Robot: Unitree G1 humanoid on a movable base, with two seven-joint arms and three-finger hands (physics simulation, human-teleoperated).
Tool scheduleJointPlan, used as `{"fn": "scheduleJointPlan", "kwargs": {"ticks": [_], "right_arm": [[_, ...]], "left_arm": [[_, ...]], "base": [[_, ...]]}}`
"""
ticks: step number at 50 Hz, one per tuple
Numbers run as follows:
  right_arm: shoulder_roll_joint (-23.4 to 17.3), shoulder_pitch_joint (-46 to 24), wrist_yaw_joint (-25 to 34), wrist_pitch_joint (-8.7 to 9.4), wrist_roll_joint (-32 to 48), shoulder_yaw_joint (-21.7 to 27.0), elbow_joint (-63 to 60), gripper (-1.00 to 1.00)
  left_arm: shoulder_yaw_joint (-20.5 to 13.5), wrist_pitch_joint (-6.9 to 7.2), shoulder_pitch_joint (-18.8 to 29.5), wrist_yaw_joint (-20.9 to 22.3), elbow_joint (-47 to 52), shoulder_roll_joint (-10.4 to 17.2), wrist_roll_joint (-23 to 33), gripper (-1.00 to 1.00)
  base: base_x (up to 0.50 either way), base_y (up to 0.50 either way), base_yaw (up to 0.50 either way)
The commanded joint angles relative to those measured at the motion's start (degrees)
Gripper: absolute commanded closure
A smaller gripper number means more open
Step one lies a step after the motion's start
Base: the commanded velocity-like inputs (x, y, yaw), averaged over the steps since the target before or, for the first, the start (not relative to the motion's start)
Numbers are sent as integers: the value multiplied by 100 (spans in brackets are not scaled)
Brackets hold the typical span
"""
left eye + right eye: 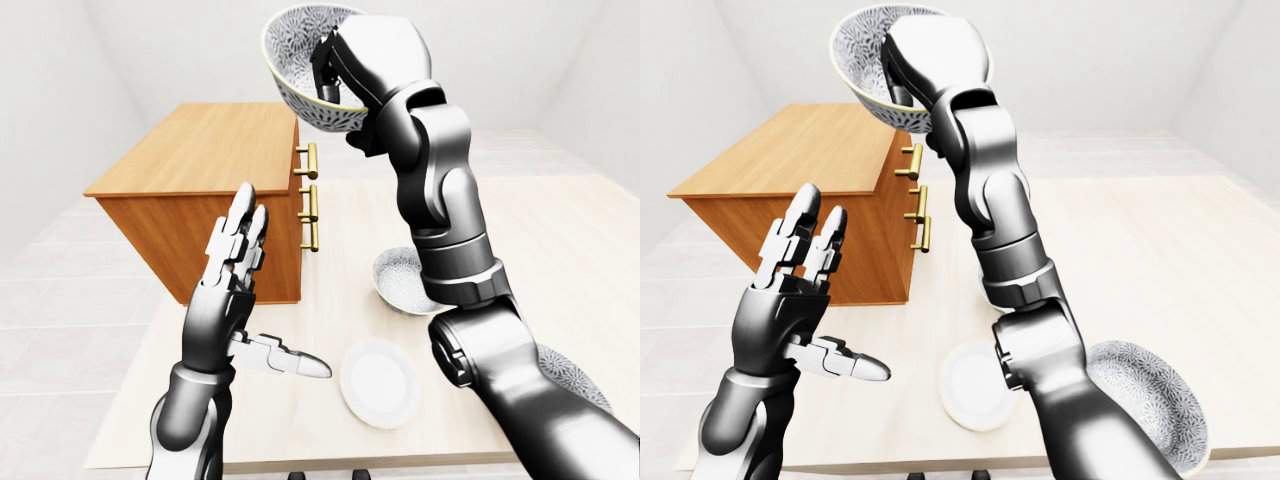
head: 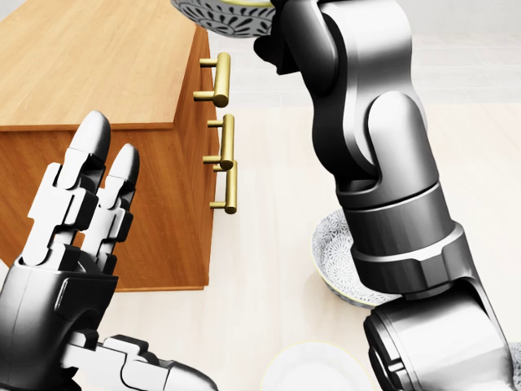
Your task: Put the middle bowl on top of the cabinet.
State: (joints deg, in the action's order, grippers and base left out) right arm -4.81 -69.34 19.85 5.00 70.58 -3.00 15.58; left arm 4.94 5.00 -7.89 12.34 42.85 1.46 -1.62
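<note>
Middle bowl aloft, not yet on the cabinet — carry roughly half done.
It hangs tilted in the right hand, whose fingers clamp its rim, high over the cabinet's handled edge; lowering it onto the wooden top and letting go remain. Left hand stands splayed and empty — near the cabinet's side.

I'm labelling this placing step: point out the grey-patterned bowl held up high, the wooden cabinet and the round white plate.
Raised grey-patterned bowl [image 1: 297,55]: left-eye view, its inner wall.
Wooden cabinet [image 1: 205,148]: left-eye view, its flat top.
Round white plate [image 1: 378,383]: left-eye view, its centre.
</note>
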Motion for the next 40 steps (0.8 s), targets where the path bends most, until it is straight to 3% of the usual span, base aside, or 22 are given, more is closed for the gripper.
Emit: {"fn": "scheduleJointPlan", "kwargs": {"ticks": [1,22,27,40], "right_arm": [[130,-70,-106,0,114,-26,-3,100],[138,-112,-43,0,152,-14,14,100],[207,-591,-678,0,38,97,644,100],[368,-1195,-1211,0,-397,-29,1613,100]], "left_arm": [[-16,0,4,14,-11,1,-15,-100],[-21,0,18,14,-20,-4,-14,-100],[-44,0,53,51,-110,37,67,-100],[8,0,-16,84,-84,15,116,-100]], "base": [[0,0,0],[0,0,0],[0,0,0],[0,0,0]]}}
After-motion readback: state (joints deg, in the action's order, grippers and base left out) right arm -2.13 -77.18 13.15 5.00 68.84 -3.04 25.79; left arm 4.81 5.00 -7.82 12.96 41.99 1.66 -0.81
